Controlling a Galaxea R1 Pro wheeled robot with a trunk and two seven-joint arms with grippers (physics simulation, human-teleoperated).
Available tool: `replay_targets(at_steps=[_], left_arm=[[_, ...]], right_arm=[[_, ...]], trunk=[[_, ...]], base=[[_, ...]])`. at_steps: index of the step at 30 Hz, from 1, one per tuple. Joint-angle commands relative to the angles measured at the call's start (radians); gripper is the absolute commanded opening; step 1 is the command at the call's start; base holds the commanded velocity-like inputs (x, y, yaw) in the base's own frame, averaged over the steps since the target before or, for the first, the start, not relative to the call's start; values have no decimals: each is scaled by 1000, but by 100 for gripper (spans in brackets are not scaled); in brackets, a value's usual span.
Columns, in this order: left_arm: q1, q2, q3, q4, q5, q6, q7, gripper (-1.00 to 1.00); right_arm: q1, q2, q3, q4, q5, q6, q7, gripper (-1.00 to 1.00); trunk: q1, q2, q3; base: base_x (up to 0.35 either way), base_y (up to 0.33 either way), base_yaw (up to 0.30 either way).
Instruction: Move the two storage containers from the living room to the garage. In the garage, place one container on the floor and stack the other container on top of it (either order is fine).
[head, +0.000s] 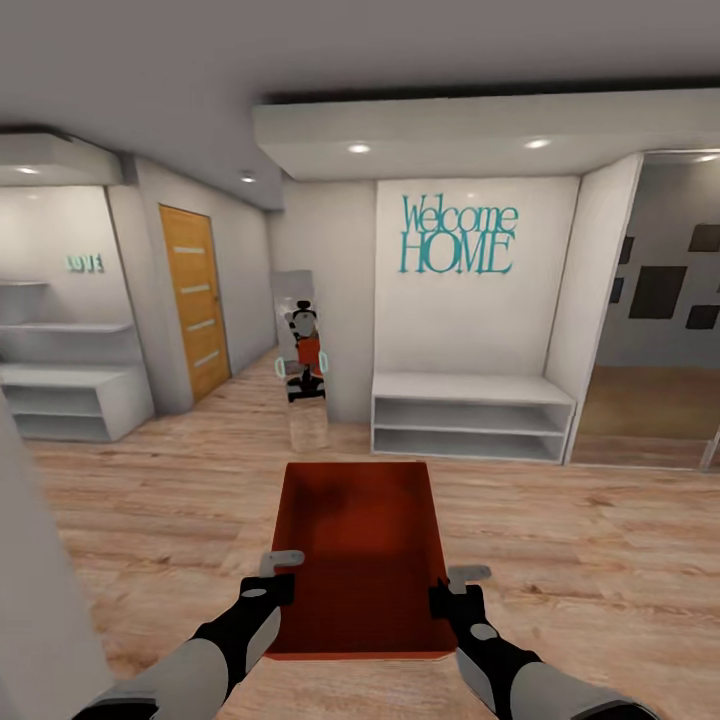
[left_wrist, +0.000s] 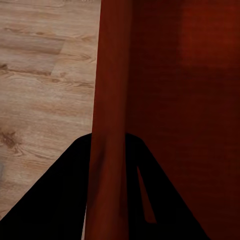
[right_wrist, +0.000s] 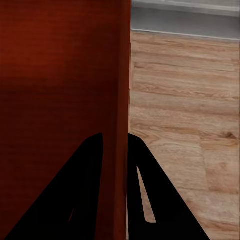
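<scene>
Wood plank floor (head: 600, 560) of a hallway lies below. Storage container (head: 362, 555) is carried level between both arms. Left claw (head: 272, 577) and right claw (head: 458, 587) each pinch a side wall. Risk: uneven arm motion could twist the thin walls free.

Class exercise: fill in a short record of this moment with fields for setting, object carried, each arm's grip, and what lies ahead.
setting: hallway with wood plank floor
object carried: storage container, orange-red, empty, held level
left gripper: jaws clamped on the container's left wall
right gripper: jaws clamped on the right wall
ahead: white bench shelf under Welcome HOME sign; orange door to the left
</scene>
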Motion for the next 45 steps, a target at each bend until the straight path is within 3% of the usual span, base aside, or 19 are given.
replay_targets(at_steps=[1, 15, 45], left_arm=[[0, 8, 25, 2, -1, 5, 8, -100], [0, 8, 25, 2, 14, 5, 8, -100], [0, 8, 25, 2, 14, 5, 7, -100]], right_arm=[[-2, -1, -71, -2, -18, -35, -9, -100], [-2, -1, -71, -2, -18, -36, -9, -100], [-2, 0, -71, -2, -17, -36, -10, -100]], trunk=[[1, -1, -2], [1, -1, -2], [1, -1, -2]], base=[[321, 0, 170], [321, 0, 236], [321, 0, 8]])
